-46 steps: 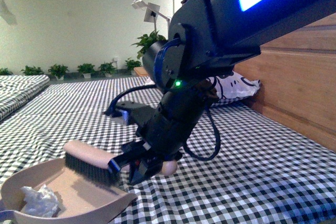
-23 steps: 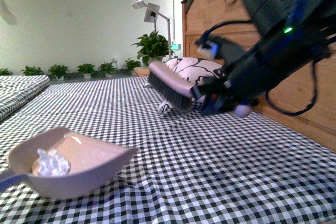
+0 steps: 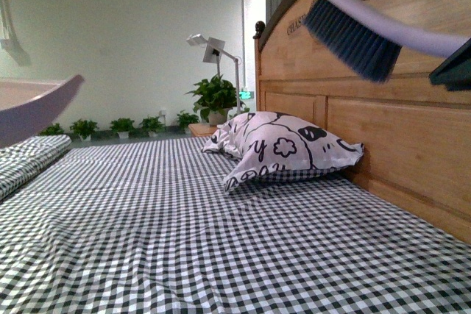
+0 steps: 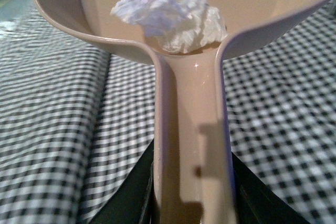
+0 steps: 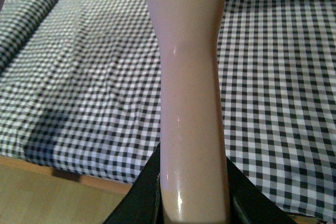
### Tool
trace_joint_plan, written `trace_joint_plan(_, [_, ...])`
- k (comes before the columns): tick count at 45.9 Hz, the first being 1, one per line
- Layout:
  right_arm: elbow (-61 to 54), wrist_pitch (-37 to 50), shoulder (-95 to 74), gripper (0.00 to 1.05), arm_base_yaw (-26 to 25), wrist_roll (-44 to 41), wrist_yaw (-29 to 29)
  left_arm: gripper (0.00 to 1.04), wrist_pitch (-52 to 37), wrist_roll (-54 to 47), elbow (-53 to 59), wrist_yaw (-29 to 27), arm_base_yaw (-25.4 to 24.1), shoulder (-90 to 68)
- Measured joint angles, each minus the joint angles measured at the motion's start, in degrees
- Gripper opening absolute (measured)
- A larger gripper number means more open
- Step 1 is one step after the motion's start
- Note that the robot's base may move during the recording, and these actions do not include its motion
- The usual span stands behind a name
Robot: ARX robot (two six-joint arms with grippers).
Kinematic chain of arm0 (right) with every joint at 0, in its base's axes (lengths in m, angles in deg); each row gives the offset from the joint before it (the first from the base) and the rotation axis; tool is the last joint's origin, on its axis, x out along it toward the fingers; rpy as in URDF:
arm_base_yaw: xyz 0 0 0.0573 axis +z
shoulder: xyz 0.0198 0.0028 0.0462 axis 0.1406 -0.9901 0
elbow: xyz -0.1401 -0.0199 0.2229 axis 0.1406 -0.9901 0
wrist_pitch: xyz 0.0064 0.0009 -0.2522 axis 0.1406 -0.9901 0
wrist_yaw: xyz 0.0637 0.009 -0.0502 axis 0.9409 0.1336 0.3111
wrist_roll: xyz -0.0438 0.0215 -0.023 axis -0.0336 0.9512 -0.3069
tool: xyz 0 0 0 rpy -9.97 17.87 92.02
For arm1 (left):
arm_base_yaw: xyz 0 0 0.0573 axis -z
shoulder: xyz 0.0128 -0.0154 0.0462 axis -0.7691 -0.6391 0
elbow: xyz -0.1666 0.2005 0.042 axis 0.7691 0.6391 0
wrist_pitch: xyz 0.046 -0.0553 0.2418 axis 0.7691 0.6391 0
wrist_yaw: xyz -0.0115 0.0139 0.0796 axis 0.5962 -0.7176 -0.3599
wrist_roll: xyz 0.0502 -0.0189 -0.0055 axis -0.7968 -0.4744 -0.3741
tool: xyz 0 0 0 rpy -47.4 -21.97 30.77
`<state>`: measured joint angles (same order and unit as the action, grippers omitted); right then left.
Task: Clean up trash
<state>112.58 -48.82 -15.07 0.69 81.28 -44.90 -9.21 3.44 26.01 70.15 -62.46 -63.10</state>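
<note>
The trash (image 4: 168, 11), a crumpled white tissue wad, lies inside the beige dustpan (image 4: 191, 124), close to where the handle joins the pan. My left gripper (image 4: 193, 203) is shut on the dustpan's handle. In the front view only the dustpan's rim (image 3: 37, 104) shows, raised high at the left edge, and the trash is hidden there. My right gripper (image 5: 193, 205) is shut on the brush (image 5: 189, 103) by its beige handle. The brush (image 3: 360, 34) hangs high at the upper right, dark bristles pointing down, in front of the headboard.
Black-and-white checked bedding (image 3: 221, 240) covers the bed below both arms. A white pillow with black cartoon print (image 3: 283, 148) leans against the wooden headboard (image 3: 397, 130) on the right. Potted plants (image 3: 217, 97) and a lamp (image 3: 210, 49) stand by the far wall.
Both arms have risen. The dustpan with the trash went from low on the bed up to the left edge. The brush moved from mid-height up to the upper right.
</note>
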Motion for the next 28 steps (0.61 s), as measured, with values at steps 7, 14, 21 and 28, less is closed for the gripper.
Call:
trace_joint_plan(7, [-2.6, 0.7, 10.2, 0.19, 0.2, 4.4, 0.9, 0.27, 1.1, 1.7, 4.8, -6.4, 0.6, 10.1])
trace_joint_plan(14, [-3.9, 0.5, 16.2, 0.19, 1.1, 6.6, 0.6, 0.27, 4.8, 2.8, 8.3, -6.0, 3.0, 19.8])
trace_joint_plan(21, [-4.9, 0.0, 22.6, 0.19, 1.5, 9.6, -0.3, 0.27, 8.6, 3.2, 11.7, -7.9, 5.4, 29.3])
trace_joint_plan(28, [-6.1, -1.6, 27.5, 0.19, 2.7, 10.8, -3.7, 0.27, 12.7, 4.7, 13.7, -9.7, 6.6, 37.2])
